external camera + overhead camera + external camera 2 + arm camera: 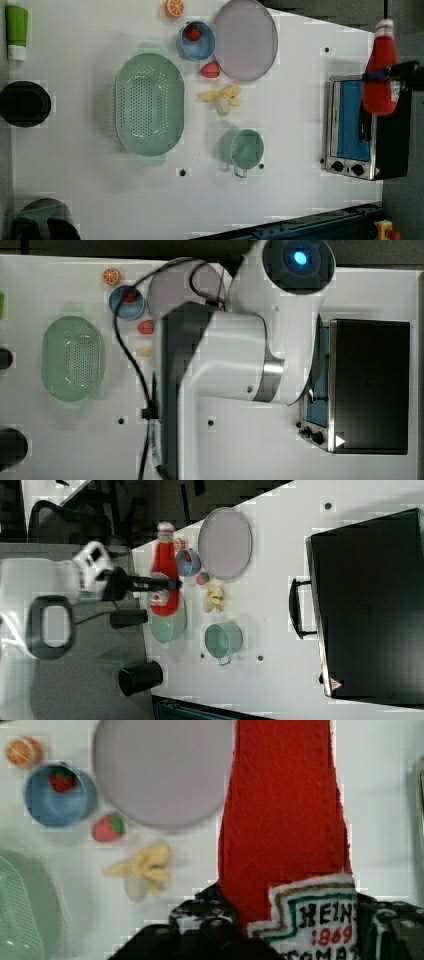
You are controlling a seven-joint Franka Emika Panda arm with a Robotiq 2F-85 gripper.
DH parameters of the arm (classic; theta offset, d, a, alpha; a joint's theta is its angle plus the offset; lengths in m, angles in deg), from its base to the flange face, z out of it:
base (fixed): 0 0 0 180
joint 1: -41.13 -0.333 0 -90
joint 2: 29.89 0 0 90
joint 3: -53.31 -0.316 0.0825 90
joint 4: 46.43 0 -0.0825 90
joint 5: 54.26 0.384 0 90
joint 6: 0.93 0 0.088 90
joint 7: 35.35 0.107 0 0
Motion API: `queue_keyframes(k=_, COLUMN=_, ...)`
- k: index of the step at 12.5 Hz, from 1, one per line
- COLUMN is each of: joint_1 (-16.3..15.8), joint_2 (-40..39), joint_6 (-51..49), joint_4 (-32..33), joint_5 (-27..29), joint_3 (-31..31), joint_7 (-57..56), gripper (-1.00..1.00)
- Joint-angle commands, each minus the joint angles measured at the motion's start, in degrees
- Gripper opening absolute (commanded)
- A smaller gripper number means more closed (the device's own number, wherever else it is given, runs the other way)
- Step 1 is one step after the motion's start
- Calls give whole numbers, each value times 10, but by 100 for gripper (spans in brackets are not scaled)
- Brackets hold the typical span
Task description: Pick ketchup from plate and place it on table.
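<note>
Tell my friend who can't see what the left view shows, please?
A black robot gripper holds a red felt ketchup bottle in the air, over a silver toaster oven. On the white table sit a bare pale lilac round plate, a small blue bowl with a strawberry, a mint green colander, a peeled toy banana and a green cup.

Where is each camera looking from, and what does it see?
Top view: overhead, looking down on the arm, which covers much of the table.
Left view: high up, looking down; jaws hold the ketchup bottle above the toaster oven.
Right view: high, angled; arm and gripper at the right view's left.
Wrist view: on the wrist, along the bottle toward the plate.
Shared: all show the plate.
</note>
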Motion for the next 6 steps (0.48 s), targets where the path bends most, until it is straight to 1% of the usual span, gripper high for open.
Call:
queue_keyframes(k=1, joint_1=1, joint_2=6, joint_6=9, joint_4=87, joint_5=-3, joint_3=19, joint_7=30, gripper=19)
queue_keyframes(k=3, joint_1=1, joint_2=16, joint_6=53, joint_4=142, joint_5=-3, joint_3=20, joint_7=30, gripper=19)
queue_keyframes(k=6, joint_1=1, joint_2=5, joint_6=141, joint_4=214, joint_5=-2, joint_3=19, joint_7=30, gripper=19)
